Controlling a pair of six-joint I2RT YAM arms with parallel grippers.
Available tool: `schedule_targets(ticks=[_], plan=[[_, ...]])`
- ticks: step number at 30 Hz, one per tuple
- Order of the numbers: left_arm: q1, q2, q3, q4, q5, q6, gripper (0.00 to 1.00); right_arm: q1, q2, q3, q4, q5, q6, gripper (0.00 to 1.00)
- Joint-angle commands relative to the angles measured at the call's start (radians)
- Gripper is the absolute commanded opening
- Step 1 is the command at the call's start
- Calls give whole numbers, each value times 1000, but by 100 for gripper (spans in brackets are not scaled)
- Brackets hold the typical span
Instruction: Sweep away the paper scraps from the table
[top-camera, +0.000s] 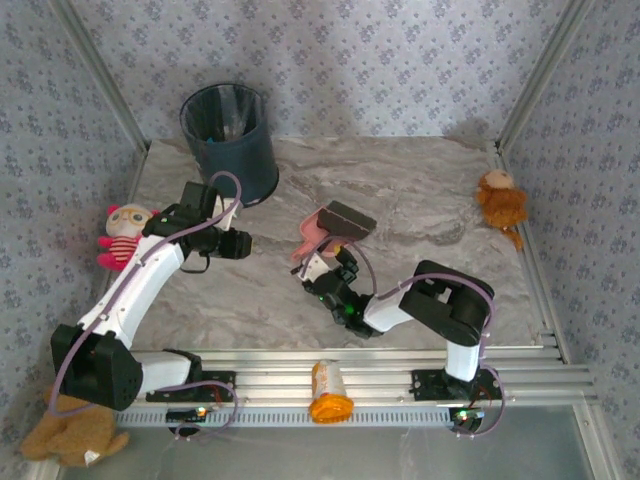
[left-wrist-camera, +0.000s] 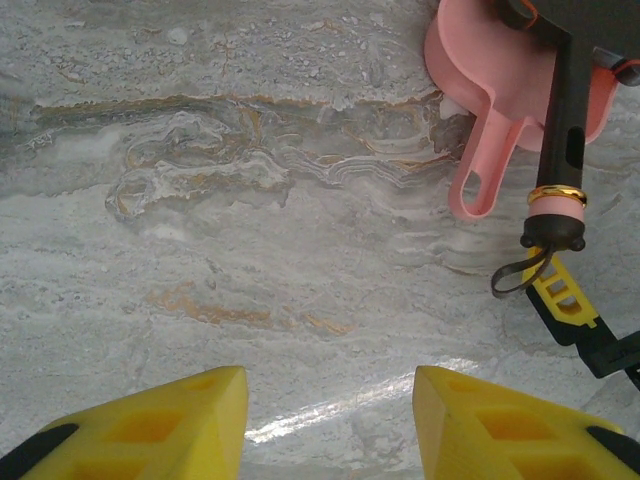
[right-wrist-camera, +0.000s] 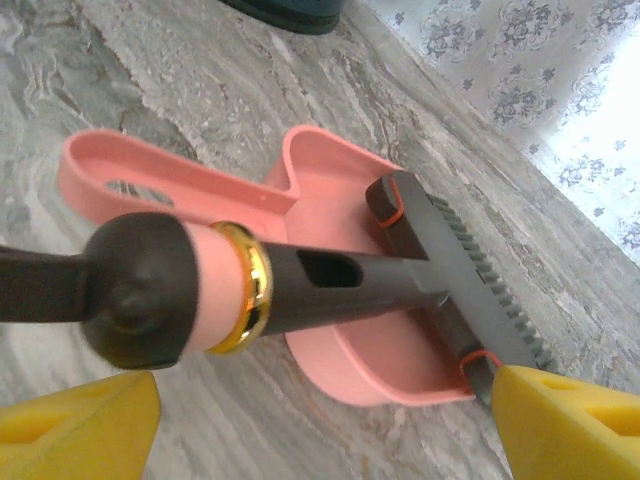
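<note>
The paper scraps are out of view. A pink dustpan (top-camera: 308, 236) lies on the marble table (top-camera: 430, 200) near its middle, and a dark brush (top-camera: 347, 218) rests across it. In the right wrist view the brush (right-wrist-camera: 340, 280) has its gold-ringed handle end pointing at the camera, over the dustpan (right-wrist-camera: 330, 190). My right gripper (top-camera: 322, 268) (right-wrist-camera: 325, 385) stands open just behind that handle end, fingers wide on either side and not touching it. My left gripper (top-camera: 240, 244) (left-wrist-camera: 330, 390) is open over bare table, left of the dustpan (left-wrist-camera: 480, 70) and brush (left-wrist-camera: 565, 120).
A dark waste bin (top-camera: 230, 140) stands at the back left. A pink doll (top-camera: 122, 235) sits at the left edge and a brown plush (top-camera: 500, 205) at the right edge. An orange bottle (top-camera: 328, 392) lies on the front rail, with a teddy (top-camera: 70, 435) at bottom left.
</note>
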Motion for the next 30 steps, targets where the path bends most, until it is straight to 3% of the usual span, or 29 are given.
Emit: schedule_targets(ticks=[1, 6, 14, 22, 26, 30], plan=[[6, -2, 0, -18, 5, 6, 47, 15, -64, -24, -21, 77, 48, 88], [5, -2, 7, -28, -45, -22, 47, 30, -151, -61, -153, 125, 129, 88], [5, -24, 24, -26, -215, -142, 47, 44, -305, -108, -443, 267, 326, 89], [6, -146, -147, 229, -495, -261, 48, 0, -466, -97, -722, 390, 500, 90], [7, -197, -246, 383, -623, -237, 49, -77, -566, -81, -859, 380, 589, 91], [8, -202, -335, 530, -717, -172, 49, -182, -655, -80, -887, 347, 574, 91]])
